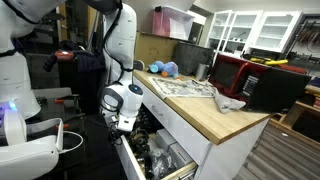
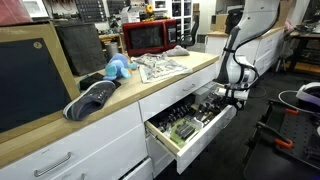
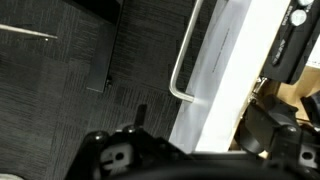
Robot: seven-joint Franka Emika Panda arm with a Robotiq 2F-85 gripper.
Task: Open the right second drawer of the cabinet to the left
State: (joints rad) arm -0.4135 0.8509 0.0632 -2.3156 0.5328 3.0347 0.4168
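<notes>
The drawer in the second row of the white cabinet stands pulled out, with dark jumbled tools inside; it also shows in an exterior view. My gripper straddles the top edge of the drawer's white front, near its far end, and shows in an exterior view too. In the wrist view the silver bar handle on the drawer front lies apart from the gripper's dark body. The fingers are wide open.
On the wooden top lie a newspaper, a blue plush toy, a grey cloth, a red microwave and a dark shoe. Dark carpet lies below.
</notes>
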